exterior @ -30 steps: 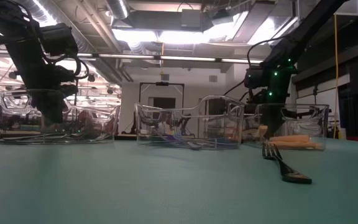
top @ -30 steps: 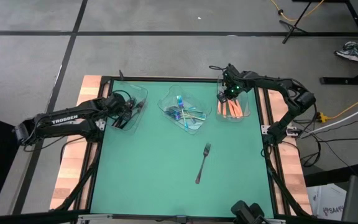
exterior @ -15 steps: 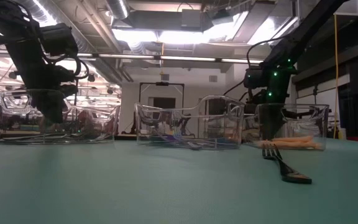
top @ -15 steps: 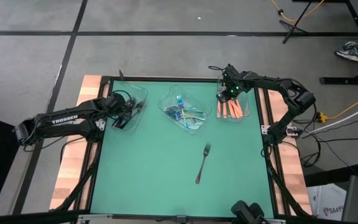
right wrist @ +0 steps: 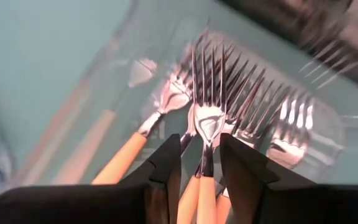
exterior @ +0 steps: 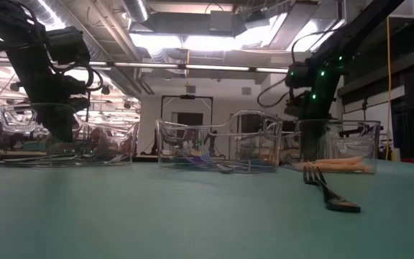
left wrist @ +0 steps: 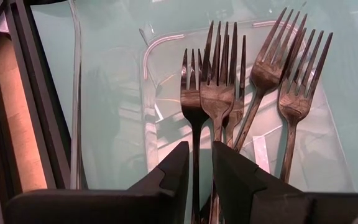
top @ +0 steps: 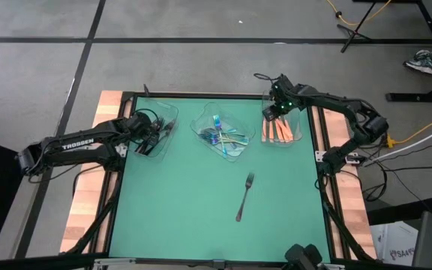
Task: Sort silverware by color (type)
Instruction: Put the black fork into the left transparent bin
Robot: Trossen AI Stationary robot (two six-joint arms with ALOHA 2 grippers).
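**Nearly sorted: one dark fork waits on the worktop**

Now, the right end effector [top: 277, 109] hangs over the far-right tray [top: 297, 129], where the orange-handled forks [top: 280, 131] lie side by side. In its wrist view the fingers [right wrist: 166, 163] stand apart with a fork straight ahead in the gap, tines pointing away; nothing looks pinched, so I read this as released, a drop-off into that tray just finished.

Over on the left, the left end effector [top: 156, 136] sits down in the far-left tray [top: 170, 112] among the dark forks [left wrist: 216, 93]. Its fingers [left wrist: 176, 171] show a narrow gap, and a fork handle runs through that gap. Whether it is clamped or merely lying there, I cannot tell.

The middle tray [top: 201, 118] holds the blue-purple pieces [top: 223, 138]. That leaves the lone fork [top: 244, 197] on the green worktop [top: 171, 217], right of centre and nearer the front. It looks dark, so my call is the far-left tray for that one.

The next move calls for an arm to lift clear of its tray wall, swing to the loose fork and take it across its thin handle, flat against the cloth.

Hard to make out: the tray contents from the low view, blurred behind clear walls, and the exact count in each pile.
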